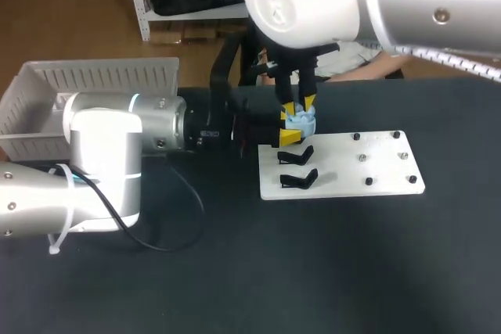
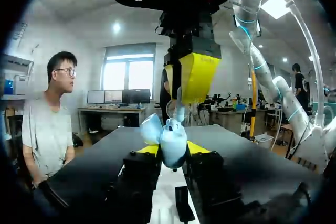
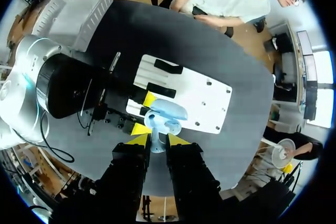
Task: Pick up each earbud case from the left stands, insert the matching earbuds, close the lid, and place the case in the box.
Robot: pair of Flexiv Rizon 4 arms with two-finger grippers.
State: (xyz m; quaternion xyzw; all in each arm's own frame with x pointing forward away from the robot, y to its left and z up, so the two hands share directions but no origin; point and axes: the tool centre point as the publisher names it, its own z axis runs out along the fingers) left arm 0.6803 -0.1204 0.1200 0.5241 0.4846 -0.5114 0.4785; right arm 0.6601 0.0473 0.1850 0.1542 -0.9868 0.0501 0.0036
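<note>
Over the board [image 1: 376, 170], left hand [image 2: 172, 148] tight around the case [image 2: 173, 139], right hand [image 3: 158, 140] around an earbud [image 3: 157, 145].

We look down on the tabletop [image 1: 352, 271] from above and behind. Our left wrist view sits low, facing level across it; our right wrist view faces straight down. All three share the case [image 1: 300, 123], both wrist views at close range.
</note>
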